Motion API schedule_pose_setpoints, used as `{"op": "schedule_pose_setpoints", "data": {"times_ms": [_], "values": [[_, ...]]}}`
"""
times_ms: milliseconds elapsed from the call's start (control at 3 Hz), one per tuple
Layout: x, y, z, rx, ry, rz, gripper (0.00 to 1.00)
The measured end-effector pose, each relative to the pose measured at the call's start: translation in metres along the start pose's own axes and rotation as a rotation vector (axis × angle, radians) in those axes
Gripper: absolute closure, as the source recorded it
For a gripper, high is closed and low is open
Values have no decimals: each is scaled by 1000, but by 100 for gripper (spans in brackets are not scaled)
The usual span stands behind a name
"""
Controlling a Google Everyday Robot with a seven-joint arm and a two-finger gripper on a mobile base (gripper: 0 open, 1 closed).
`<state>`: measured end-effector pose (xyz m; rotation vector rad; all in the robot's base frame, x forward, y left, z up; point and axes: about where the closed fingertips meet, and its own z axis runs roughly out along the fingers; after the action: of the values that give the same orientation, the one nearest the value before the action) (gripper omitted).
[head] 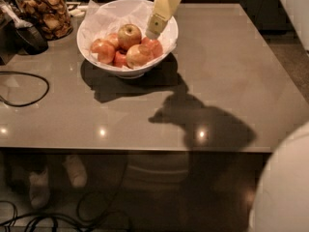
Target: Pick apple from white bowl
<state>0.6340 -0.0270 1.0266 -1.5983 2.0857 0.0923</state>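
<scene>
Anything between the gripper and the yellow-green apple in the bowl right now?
Nothing visible stands between them. The gripper hangs over the right side of the white bowl, close beside the apple, which sits exposed on top of the pile. The redder apples lie around and below it, not over it.

- No legible text, label, brand, number or sign anywhere in view.
- Plain and unmarked: gripper (153,32), hanging over the right side of the white bowl (126,72), just right of the apple (130,35) lying topmost on the pile.
- No print to be made out on the bowl's wall or on the crumpled paper lining (99,21).
- No readable label on the glass jar (46,9) at the table's far left corner.
- Bare grey table (231,81) right of the bowl, only lamp glints and shadow on its surface.
</scene>
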Motion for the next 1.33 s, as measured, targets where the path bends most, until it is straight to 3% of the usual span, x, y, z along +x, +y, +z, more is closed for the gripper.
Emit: {"op": "schedule_pose_setpoints", "data": {"times_ms": [667,1333], "values": [[-27,-21,27,-15,-10,8,4],[-32,-39,48,-19,-4,31,25]]}}
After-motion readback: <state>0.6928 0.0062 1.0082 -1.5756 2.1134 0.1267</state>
